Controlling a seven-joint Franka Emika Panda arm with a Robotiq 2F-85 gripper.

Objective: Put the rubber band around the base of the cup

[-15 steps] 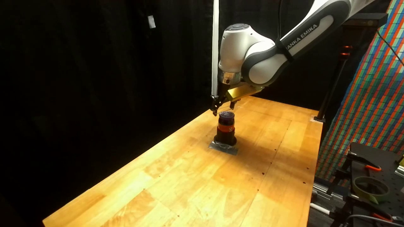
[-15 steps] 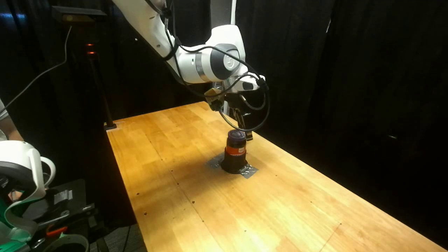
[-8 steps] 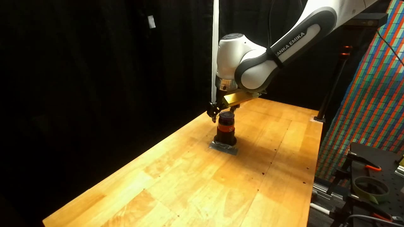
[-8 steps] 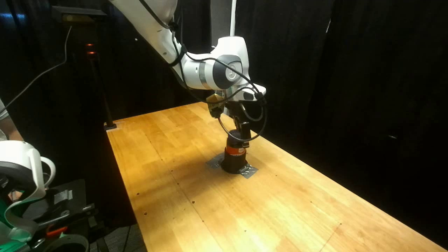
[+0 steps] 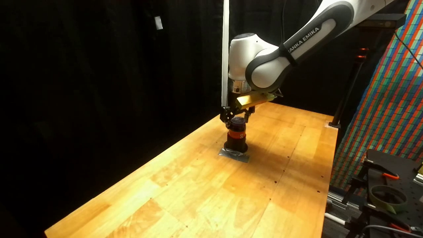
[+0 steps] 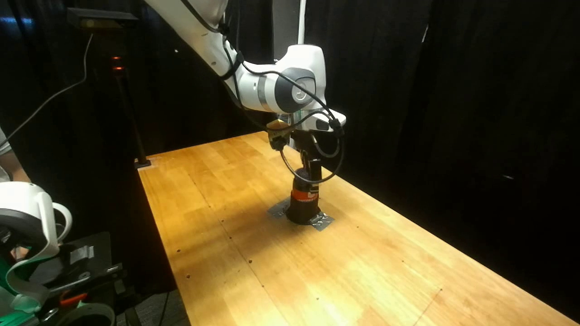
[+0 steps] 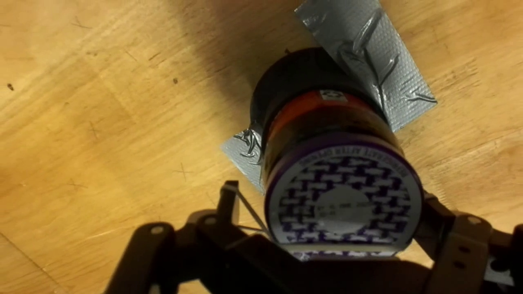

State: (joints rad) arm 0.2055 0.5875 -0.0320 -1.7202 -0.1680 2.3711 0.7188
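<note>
The cup is a short jar with an orange label (image 5: 237,134) and a dark purple lid (image 7: 343,208). It stands upright in a black holder (image 6: 302,213) on the table. My gripper (image 5: 237,123) is open, its fingers spread on either side of the lid, also in the wrist view (image 7: 329,194). The rubber band (image 7: 343,247) is stretched between the fingers. One strand crosses the lid near its edge, and another runs from the left fingertip to the lid's side. The far parts of the band are hidden by the lid. The right fingertip is partly hidden behind the lid.
Grey tape (image 7: 376,61) fixes the holder to the wooden table (image 5: 205,191). A black stand (image 6: 136,136) rises at the table's far corner. A side cart (image 5: 390,165) holds a tape roll (image 5: 388,198). A cable (image 6: 342,149) loops beside the gripper.
The gripper has come down from above the cup to around its lid. In the last half second it has shifted slightly sideways over the cup. The cup has not moved.
</note>
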